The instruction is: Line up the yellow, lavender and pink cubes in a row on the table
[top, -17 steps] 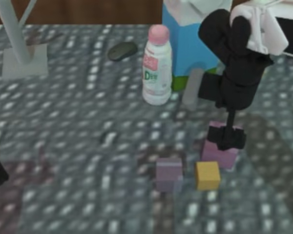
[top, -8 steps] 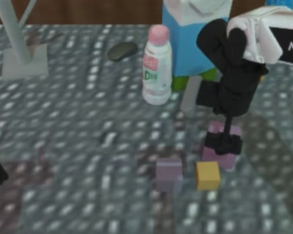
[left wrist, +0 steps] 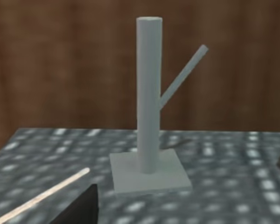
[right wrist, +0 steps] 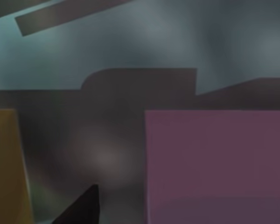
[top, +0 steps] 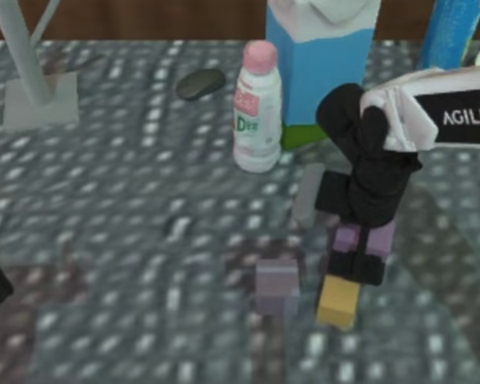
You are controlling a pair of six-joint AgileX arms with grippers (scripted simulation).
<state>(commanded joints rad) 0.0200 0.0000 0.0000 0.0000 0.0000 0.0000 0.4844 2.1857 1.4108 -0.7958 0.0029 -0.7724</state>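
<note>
The yellow cube sits nearest the table's front edge, tilted, just right of the lavender cube with a narrow gap between them. Directly behind the yellow cube, the right gripper covers the pink cube, whose mauve top shows on either side of the black fingers; whether the claw is clamped on it or merely standing over it, I cannot tell. The right wrist view shows the pink cube close up with the yellow cube beside it, a strip of table between them. The right arm reaches in from the table's right side, its white forearm lying across the table and the black wrist bent downward. Left of the cubes the woven surface lies open. Farther back stand a white bottle with a pink cap, a blue carton and a dark oval object. The grey stand occupies the far left corner. The left arm is parked at the left edge, its wrist view facing that stand
</note>
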